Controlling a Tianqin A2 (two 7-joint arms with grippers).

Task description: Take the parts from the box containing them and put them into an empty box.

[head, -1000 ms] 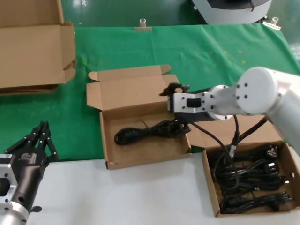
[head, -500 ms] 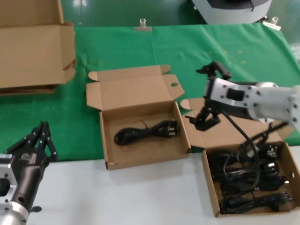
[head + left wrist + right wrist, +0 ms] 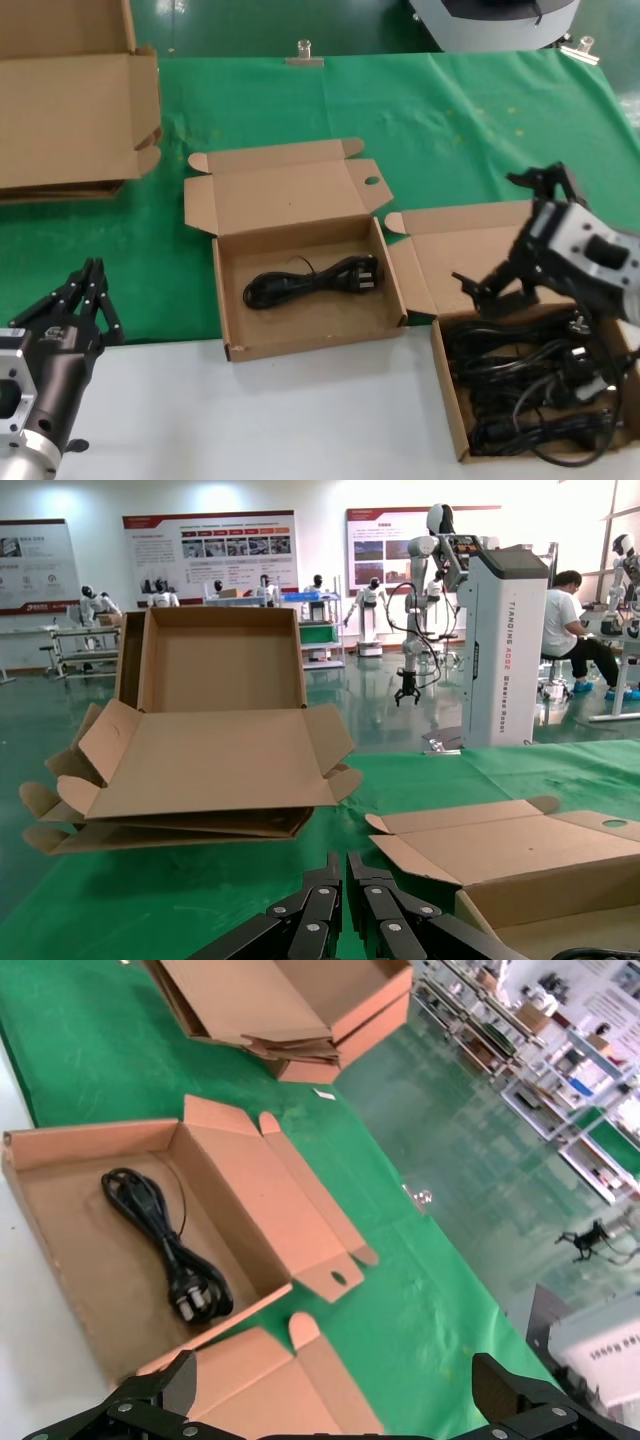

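Overhead, right gripper (image 3: 495,232) fingers wide over parts box (image 3: 447,395), left gripper (image 3: 78,305) fingers together (cabinet (image 3: 504,650) reads TIANQINS).

The right gripper (image 3: 520,235) has moved from the frame's centre to lower right, fingers spread, leaving a power cord (image 3: 312,281) behind.

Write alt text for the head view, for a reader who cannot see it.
The right gripper, open, hovers over the right-hand box full of black power cords. One cord lies in the middle box on the green cloth. The left gripper waits at lower left.
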